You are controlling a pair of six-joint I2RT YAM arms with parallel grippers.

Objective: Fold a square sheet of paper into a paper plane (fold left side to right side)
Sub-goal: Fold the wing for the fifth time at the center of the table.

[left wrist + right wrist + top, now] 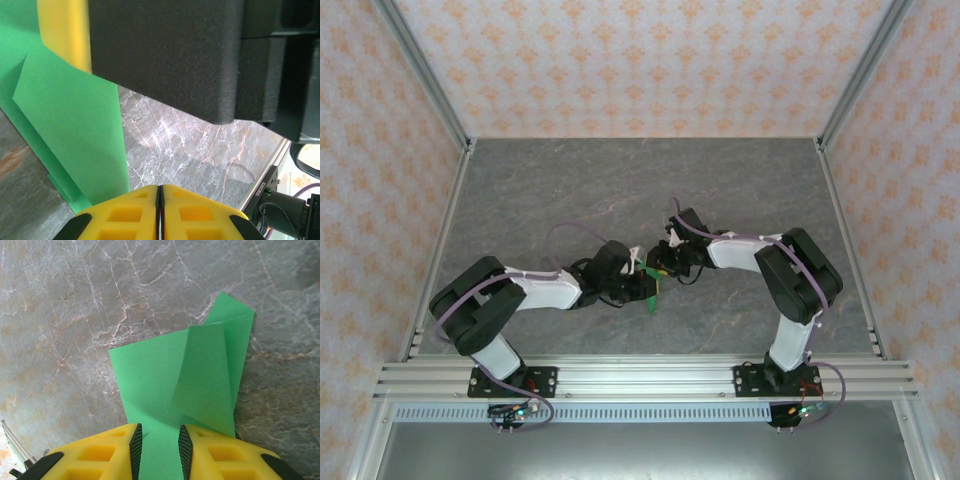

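Note:
The square sheet of paper (651,288) is a bright green, creased, layered shape lying on the grey marble table between the two arms. My right gripper (159,434) is open, its fingertips down on the near part of the paper (200,375), and green shows across the gap between them. A folded flap curls up on the right. My left gripper (160,190) is shut with its yellow pads pressed together and nothing visible between them. The paper (65,130) lies just left of it. My right gripper's black body (175,55) hangs close above, one yellow finger (65,30) on the paper.
Both grippers (638,272) (662,262) meet at the table's middle, nearly touching. Bare grey marble table (620,190) stretches behind them to patterned walls. Aluminium rails (640,378) run along the near edge, and upright posts stand at the back corners.

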